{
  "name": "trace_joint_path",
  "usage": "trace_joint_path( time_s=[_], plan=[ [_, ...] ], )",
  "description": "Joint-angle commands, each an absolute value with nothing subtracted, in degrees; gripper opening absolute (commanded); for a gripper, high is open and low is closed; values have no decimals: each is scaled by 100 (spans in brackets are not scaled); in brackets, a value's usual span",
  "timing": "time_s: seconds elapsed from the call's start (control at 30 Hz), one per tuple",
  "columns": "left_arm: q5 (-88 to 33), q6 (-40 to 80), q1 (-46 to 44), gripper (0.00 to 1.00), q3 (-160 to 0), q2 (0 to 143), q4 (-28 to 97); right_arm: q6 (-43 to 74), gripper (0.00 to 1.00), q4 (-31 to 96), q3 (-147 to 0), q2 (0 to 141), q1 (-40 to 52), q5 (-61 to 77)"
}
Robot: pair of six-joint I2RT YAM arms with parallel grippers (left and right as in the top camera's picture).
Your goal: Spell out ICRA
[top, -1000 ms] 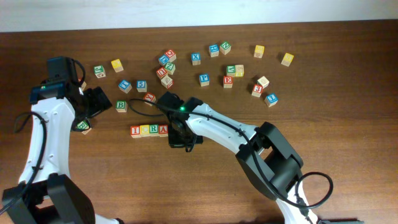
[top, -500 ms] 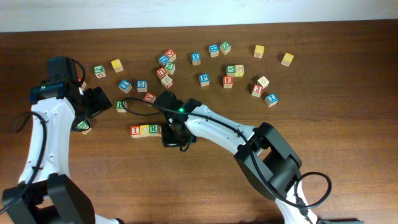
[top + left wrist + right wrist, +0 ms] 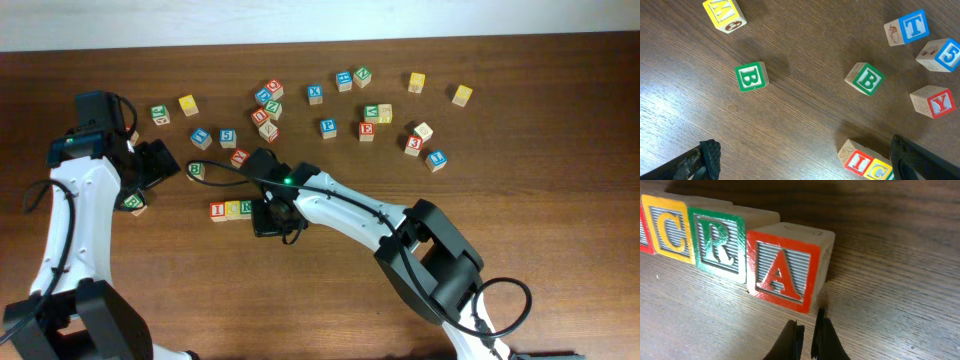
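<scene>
Tabletop (image 3: 890,280): A block (image 3: 782,275) beside right pincer (image 3: 808,322).

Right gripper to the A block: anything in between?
Nothing visible. In the right wrist view the right gripper, fingers nearly together, sits just in front of the A with only bare table between them. The A stands at the end of the row, beside the R.
</scene>
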State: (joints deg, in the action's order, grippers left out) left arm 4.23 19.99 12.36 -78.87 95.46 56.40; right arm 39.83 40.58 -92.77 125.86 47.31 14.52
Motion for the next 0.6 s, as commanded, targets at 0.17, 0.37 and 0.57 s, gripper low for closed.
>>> trace_joint_path(
  time_s=[0.17, 0.37, 0.57],
  plan=[
    [384, 2034, 1253, 99, -7900, 9529, 5645, 3927, 4, 3900, -9236, 12687, 4794, 1479],
    [384, 2034, 1253, 99, -7900, 9529, 5645, 3927, 4, 3848, -9236, 12687, 4794, 1476],
    [384, 2034, 1253, 99, -7900, 9529, 5645, 3927, 4, 3800, -9236, 12687, 4794, 1457]
  ],
)
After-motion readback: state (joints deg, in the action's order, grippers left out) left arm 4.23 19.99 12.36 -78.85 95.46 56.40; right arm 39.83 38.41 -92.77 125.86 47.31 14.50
